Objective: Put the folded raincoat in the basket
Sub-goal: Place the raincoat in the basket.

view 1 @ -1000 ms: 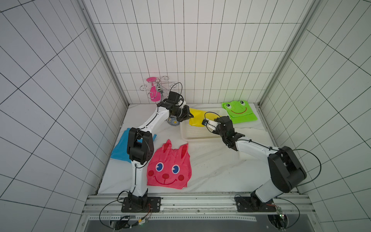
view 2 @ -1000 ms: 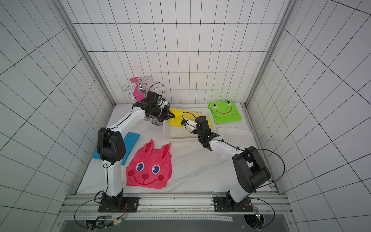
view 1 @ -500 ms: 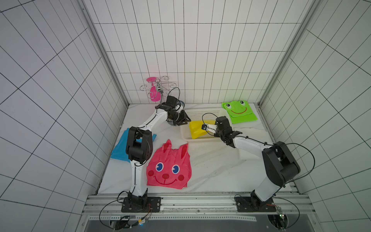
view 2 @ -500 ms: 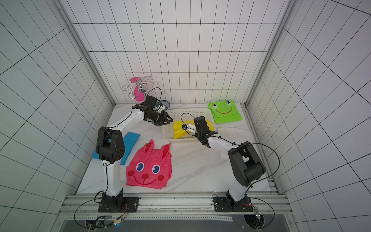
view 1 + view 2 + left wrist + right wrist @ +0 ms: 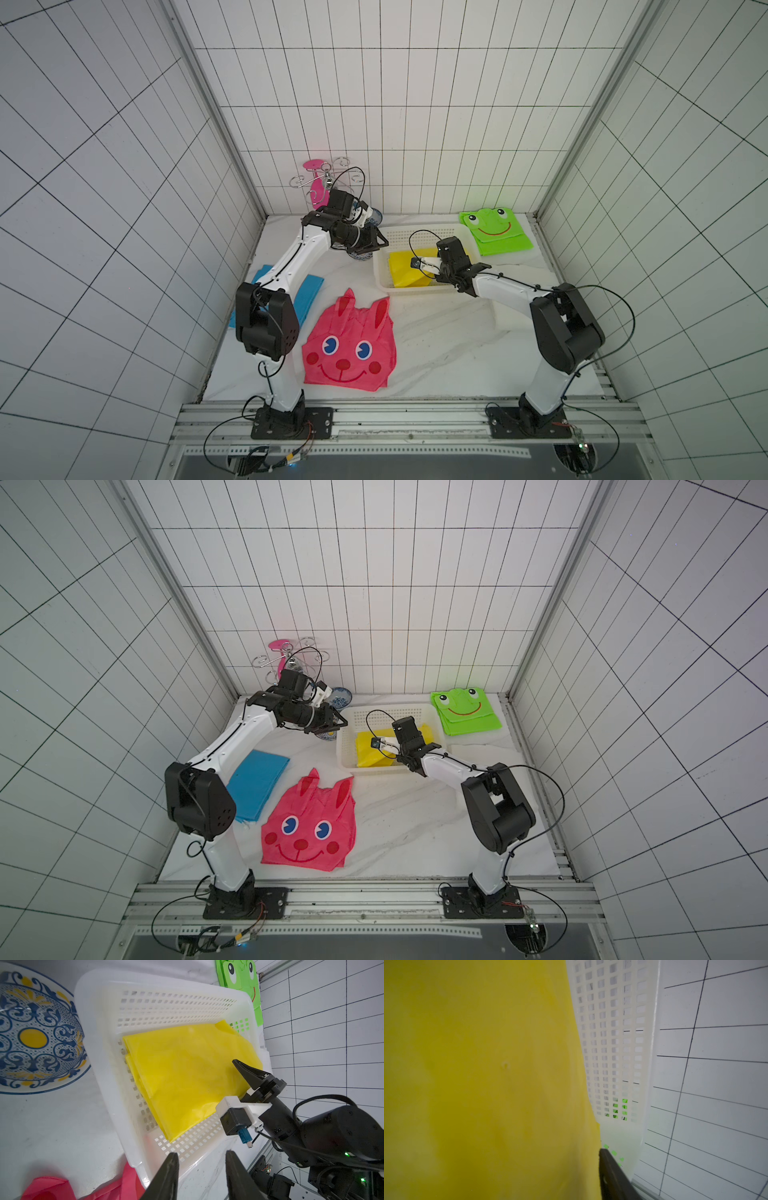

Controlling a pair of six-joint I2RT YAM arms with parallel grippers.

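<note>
Inside the basket (image 5: 399,237) the folded yellow raincoat (image 5: 401,272) lies flat on the bottom. Both top views show it there, and the left wrist view shows the raincoat (image 5: 187,1076) covering much of the floor of the basket (image 5: 176,1007). One corner of it rides a little way up the basket wall on the frog side. The right gripper (image 5: 242,1070) is low inside the basket, right over the raincoat. Only one dark finger (image 5: 251,1075) of it shows above the yellow sheet (the other one is hidden). But this hand is open, not pinching the coat. In the right wrist view the raincoat (image 5: 488,1084) fills most of the picture, next to the holey wall of the basket (image 5: 608,1043). The left gripper (image 5: 200,1154) hangs near the basket's edge on the bowl side. Its two fingers are apart and nothing is between them. A blue and yellow patterned bowl (image 5: 35,1039) sits just beside the basket. A green frog coat (image 5: 494,232) lies just beside the basket on the side away from the bowl. A pink bunny coat (image 5: 349,349) lies spread out near the basket, on the side where the arms are bolted down. A folded blue cloth (image 5: 259,779) lies well apart from the basket, past the bunny coat.
</note>
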